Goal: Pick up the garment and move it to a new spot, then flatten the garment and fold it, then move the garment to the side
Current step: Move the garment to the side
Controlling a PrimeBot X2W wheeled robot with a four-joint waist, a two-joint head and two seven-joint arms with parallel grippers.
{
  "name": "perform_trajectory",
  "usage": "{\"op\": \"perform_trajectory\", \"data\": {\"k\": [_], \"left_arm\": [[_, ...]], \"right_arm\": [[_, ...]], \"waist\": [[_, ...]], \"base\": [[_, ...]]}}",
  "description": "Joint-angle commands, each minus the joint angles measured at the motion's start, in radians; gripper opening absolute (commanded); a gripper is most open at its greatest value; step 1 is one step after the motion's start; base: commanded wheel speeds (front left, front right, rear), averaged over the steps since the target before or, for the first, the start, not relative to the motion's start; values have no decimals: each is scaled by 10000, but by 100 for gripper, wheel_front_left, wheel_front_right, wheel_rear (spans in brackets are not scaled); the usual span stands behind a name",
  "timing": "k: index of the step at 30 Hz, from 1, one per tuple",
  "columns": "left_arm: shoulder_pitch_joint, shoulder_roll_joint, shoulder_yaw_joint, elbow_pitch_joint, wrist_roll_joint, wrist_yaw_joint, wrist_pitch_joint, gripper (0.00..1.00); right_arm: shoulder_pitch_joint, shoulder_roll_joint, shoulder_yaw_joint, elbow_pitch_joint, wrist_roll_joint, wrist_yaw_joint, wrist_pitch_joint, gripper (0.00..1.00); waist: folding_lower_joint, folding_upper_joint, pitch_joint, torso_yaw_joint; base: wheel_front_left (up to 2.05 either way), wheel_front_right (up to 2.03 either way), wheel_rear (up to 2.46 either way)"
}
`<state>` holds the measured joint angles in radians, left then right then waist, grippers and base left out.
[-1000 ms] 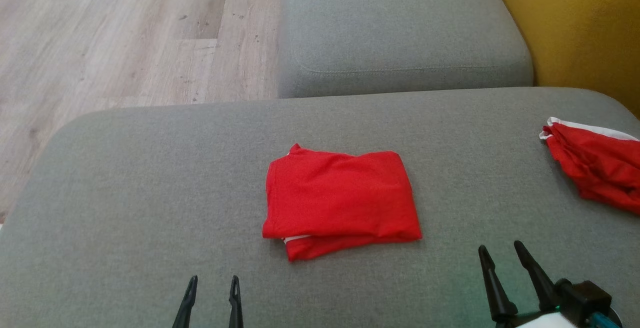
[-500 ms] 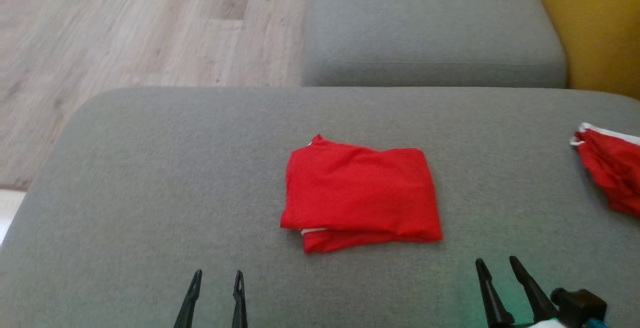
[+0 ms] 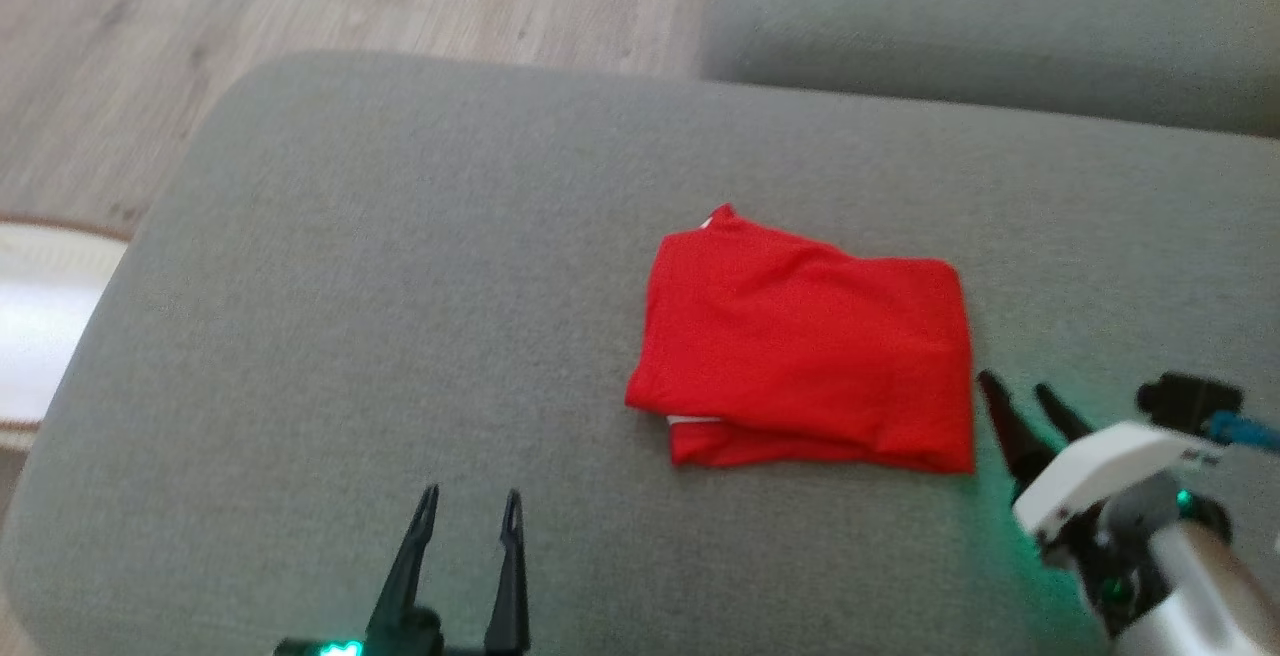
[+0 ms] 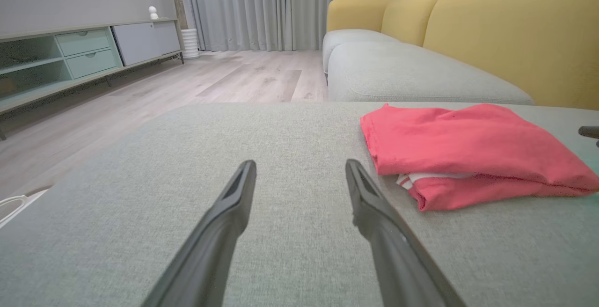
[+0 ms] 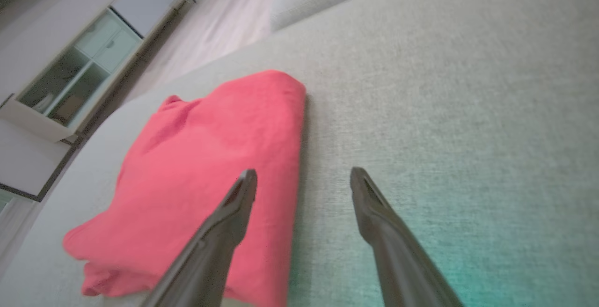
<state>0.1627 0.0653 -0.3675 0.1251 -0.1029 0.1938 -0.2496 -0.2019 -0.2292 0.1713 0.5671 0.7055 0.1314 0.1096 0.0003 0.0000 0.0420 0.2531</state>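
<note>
- The red garment [image 3: 805, 356] lies folded into a compact, roughly square bundle on the grey sofa cushion [image 3: 400, 266], a little right of the middle and well clear of the cushion's edges.
- Several layers are stacked. At the near left corner a lower layer juts out, and a strip of white trim [image 3: 692, 420] peeks from between the layers.
- The right pincer [image 3: 1015, 382] is spread wide and grasps nothing, its tips just beside the garment's right edge. In the right wrist view one finger lies over red cloth and the other over bare cushion, so the jaws straddle that edge. I cannot tell whether they touch the fabric.
- The left pincer [image 3: 472, 492] is also spread wide and empty, over bare cushion near the front and apart from the garment's left side.
- Handling, as I judge it: a thin, soft knit that is light and limp, not fragile. Lifted by one layer alone, the stack will likely sag and slide open.
- Best hold: the right edge looks like a rounded fold that binds all the layers together. A pinch there should reach deep enough to catch the whole stack, with the lower finger pressed into the yielding cushion to slip underneath.
- The near left corner, where the layers are offset, looks the poorer place to grip — only part of the bundle would come up.
</note>
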Motion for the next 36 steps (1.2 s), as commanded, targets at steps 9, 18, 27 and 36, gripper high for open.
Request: {"op": "perform_trajectory", "data": {"k": [9,18,27,36], "left_arm": [[-1147,-148,-330,-358,-249,294,-122,100],[-1275,-149,-449,-272,-368,472,-122,100],[-1621,-150,-333,-315,-178,390,-122,100],[-2538,-150,-255,-225,187,150,-122,100]], "right_arm": [[-1508,-85,217,887,734,-7,1153,98],[-1577,-567,485,411,1083,-7,780,0],[-2378,-2445,93,-401,658,-7,991,0],[-3591,-4552,-902,-979,151,-7,1524,0]], "waist": [[-3,0,835,561],[-3,0,910,-66],[-3,0,1451,-1899],[-3,0,2665,-3163]], "base": [[0,0,0],[0,0,0],[0,0,0],[0,0,0]]}}
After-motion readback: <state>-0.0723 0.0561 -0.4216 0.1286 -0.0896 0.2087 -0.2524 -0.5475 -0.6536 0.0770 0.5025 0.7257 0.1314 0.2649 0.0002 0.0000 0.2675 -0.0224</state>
